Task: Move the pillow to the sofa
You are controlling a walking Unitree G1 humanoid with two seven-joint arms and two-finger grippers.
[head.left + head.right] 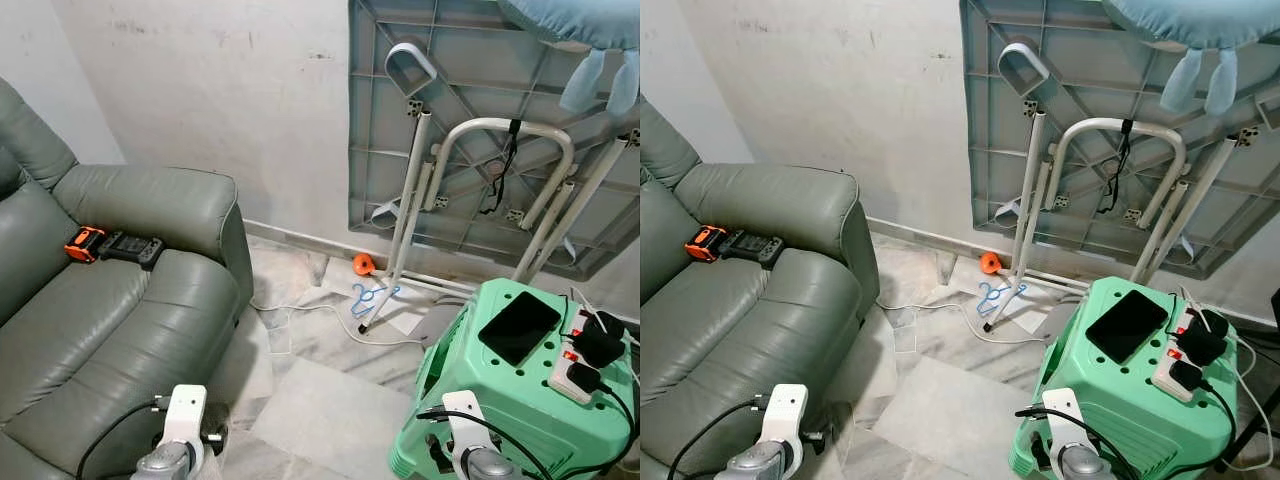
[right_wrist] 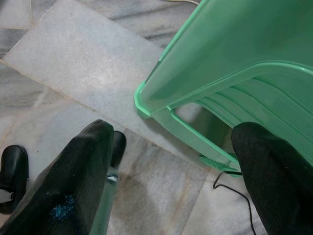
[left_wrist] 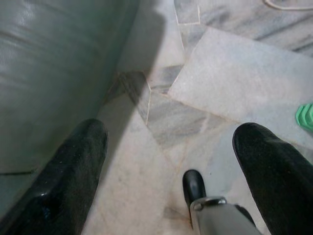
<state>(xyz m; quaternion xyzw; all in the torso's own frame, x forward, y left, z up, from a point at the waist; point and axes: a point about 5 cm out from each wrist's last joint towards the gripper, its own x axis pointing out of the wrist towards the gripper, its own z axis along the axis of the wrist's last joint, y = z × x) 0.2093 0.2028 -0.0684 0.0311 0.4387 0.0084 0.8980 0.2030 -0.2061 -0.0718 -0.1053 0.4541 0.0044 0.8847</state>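
You were facing a grey sofa (image 1: 110, 310) on the robot's left, its seat bare except for a small orange-and-black device (image 1: 112, 246) lying at the back edge of the cushion, against the armrest. A folded table (image 1: 480, 130) leaned against the wall ahead, and a green stool (image 1: 500, 400) stood on the right, carrying a tablet (image 1: 518, 327) and a power strip (image 1: 585, 365) at its right edge.

The pillow seemed to be the pale blue padded thing (image 1: 585, 25) at the top right corner of the head view, above the folded table; most of it was cut off, so you could not be sure of its shape or what it rested on.

The left gripper (image 3: 171, 161) hung low over the floor beside the sofa base, fingers spread wide and empty. The right gripper (image 2: 171, 161) hung the same way, wide apart and holding nothing, just beside the stool's foot.

Your risks, I judge: swinging the right arm up could have clipped the stool and tipped the tablet or tugged the plugged cables. White cords (image 1: 300, 320) and a blue hanger (image 1: 370, 297) on the floor could have snagged a foot. Reaching high might have nudged the leaning table.
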